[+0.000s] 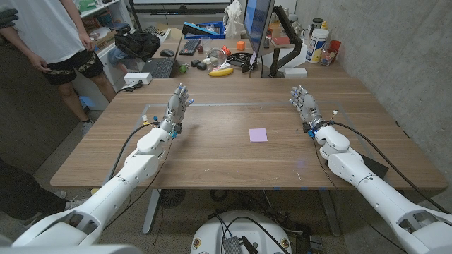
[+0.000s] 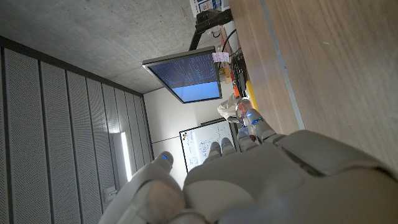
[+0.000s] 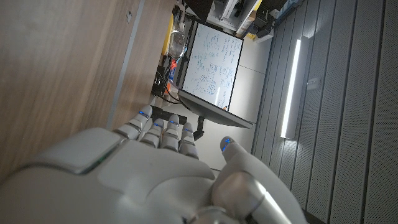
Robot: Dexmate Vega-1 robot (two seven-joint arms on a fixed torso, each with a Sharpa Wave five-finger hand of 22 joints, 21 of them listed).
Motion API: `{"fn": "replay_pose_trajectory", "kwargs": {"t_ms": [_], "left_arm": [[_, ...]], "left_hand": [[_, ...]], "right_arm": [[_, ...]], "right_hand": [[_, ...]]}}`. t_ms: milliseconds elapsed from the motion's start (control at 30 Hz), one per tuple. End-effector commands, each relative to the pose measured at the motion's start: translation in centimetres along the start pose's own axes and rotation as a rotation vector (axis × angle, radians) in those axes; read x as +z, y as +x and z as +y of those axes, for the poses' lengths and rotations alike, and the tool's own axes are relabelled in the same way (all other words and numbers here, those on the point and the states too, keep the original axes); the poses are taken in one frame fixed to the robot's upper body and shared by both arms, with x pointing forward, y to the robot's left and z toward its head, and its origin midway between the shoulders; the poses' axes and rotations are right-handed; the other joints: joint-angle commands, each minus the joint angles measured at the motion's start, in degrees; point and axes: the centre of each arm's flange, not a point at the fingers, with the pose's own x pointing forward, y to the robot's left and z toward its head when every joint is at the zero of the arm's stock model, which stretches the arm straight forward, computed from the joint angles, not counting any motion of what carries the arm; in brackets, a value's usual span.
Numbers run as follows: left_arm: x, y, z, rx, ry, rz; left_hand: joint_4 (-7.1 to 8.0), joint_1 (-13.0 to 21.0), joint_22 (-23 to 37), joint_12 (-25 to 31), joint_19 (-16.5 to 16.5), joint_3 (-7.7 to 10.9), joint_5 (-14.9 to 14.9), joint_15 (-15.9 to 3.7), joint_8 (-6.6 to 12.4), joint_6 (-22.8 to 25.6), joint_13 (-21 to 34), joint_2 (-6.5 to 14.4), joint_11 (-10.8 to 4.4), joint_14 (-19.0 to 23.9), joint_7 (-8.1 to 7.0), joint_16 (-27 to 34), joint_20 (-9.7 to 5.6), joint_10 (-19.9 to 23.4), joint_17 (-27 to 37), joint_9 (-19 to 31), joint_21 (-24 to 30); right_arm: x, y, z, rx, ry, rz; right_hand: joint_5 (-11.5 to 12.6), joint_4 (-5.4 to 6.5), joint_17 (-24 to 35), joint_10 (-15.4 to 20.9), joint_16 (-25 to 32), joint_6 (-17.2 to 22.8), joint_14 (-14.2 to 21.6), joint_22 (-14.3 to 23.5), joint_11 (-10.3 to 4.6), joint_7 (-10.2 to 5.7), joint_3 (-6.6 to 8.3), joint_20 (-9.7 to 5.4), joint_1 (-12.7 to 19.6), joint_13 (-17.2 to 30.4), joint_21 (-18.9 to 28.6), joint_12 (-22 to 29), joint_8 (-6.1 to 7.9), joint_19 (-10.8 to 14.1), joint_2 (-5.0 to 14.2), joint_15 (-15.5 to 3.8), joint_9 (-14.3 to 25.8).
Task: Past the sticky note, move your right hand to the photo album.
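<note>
A small purple sticky note (image 1: 258,135) lies on the wooden table (image 1: 233,159), right of its middle. My right hand (image 1: 304,103) stands over the table's right side with its fingers apart and straight, holding nothing, to the right of and a little beyond the note. My left hand (image 1: 177,104) is raised the same way on the left side, fingers spread and empty. The right wrist view shows the palm side of my right hand (image 3: 155,174), and the left wrist view shows the palm side of my left hand (image 2: 249,180). I can make out no photo album on the table.
Behind the table stands a cluttered desk with a monitor (image 1: 257,28), a keyboard (image 1: 159,67), a banana (image 1: 221,71), a black bag (image 1: 137,42) and bottles (image 1: 319,44). A person (image 1: 56,42) stands at the far left. A concrete wall runs along the right.
</note>
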Motion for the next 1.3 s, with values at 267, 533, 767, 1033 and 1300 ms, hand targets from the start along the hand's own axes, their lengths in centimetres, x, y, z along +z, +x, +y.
{"fn": "replay_pose_trajectory", "kwargs": {"t_ms": [267,533,767,1033,1300], "left_arm": [[-0.1,-0.1,0.0,-0.005,0.005,0.004],[0.1,-0.1,-0.1,-0.01,0.015,-0.001],[0.2,-0.1,-0.2,-0.015,0.023,-0.002],[0.3,-0.1,-0.3,-0.019,0.029,-0.005],[0.5,-0.2,-0.2,-0.018,0.032,-0.009]], "left_hand": [[-0.08,0.1,0.1,0.3,-13.0,0.32,0.4,-3.08,0.4,-9.7,0.2,6.5,-0.32,-10.3,-0.34,0.2,-4.21,-7.8,0.1,0.1,0.3],[-0.09,0.1,0.1,0.3,-13.0,0.24,0.5,-3.08,0.45,-9.6,0.2,6.5,-0.22,-10.3,-0.31,0.2,-4.21,-7.8,0.1,0.1,0.3],[-0.09,0.1,0.1,0.3,-13.0,0.17,0.5,-3.07,0.43,-9.5,0.2,6.5,-0.14,-10.3,-0.3,0.2,-4.19,-7.8,0.1,0.1,0.3],[-0.1,0.1,0.1,0.3,-13.0,0.13,0.6,-3.0,0.43,-9.5,0.2,6.6,-0.17,-10.2,-0.27,0.2,-4.14,-7.8,0.1,0.1,0.3],[-0.1,0.2,0.1,0.4,-13.0,0.09,0.6,-3.02,0.41,-9.4,0.2,6.6,-0.21,-10.3,-0.3,0.2,-4.19,-7.7,0.1,0.1,0.3]], "right_arm": [[1.1,-0.3,-0.2,0.011,-0.096,-0.03],[1.9,-0.9,-0.6,0.014,-0.166,-0.035],[2.6,-1.3,-0.8,0.021,-0.22,-0.044],[3.7,-1.7,-0.9,0.029,-0.294,-0.066],[4.6,-2.3,-0.9,0.03,-0.368,-0.084]], "right_hand": [[0.4,-0.63,-0.1,1.2,0.5,1.4,1.1,0.1,0.16,-0.79,0.62,-4.21,0.7,0.3,0.3,0.5,0.69,0.6,4.81,-0.05,0.1],[0.3,-0.96,-0.2,2.0,0.6,2.2,1.8,0.1,0.57,-1.04,0.76,-3.94,1.0,0.4,0.3,0.8,0.9,1.0,4.68,0.32,0.2],[0.3,-1.07,-0.2,2.3,0.6,2.5,2.0,0.1,0.26,-1.05,0.8,-3.94,1.1,0.4,0.3,0.9,0.94,1.1,4.65,0.32,0.2],[0.2,-1.15,-0.1,2.5,0.6,2.9,2.1,0.1,0.31,-1.22,0.83,-3.92,1.2,0.4,0.3,0.9,1.01,1.2,4.62,0.3,0.2],[0.2,-1.24,-0.1,2.7,0.5,3.3,2.2,0.1,0.23,-1.24,0.85,-3.91,1.3,0.4,0.2,0.9,1.09,1.3,4.6,0.27,0.2]]}}
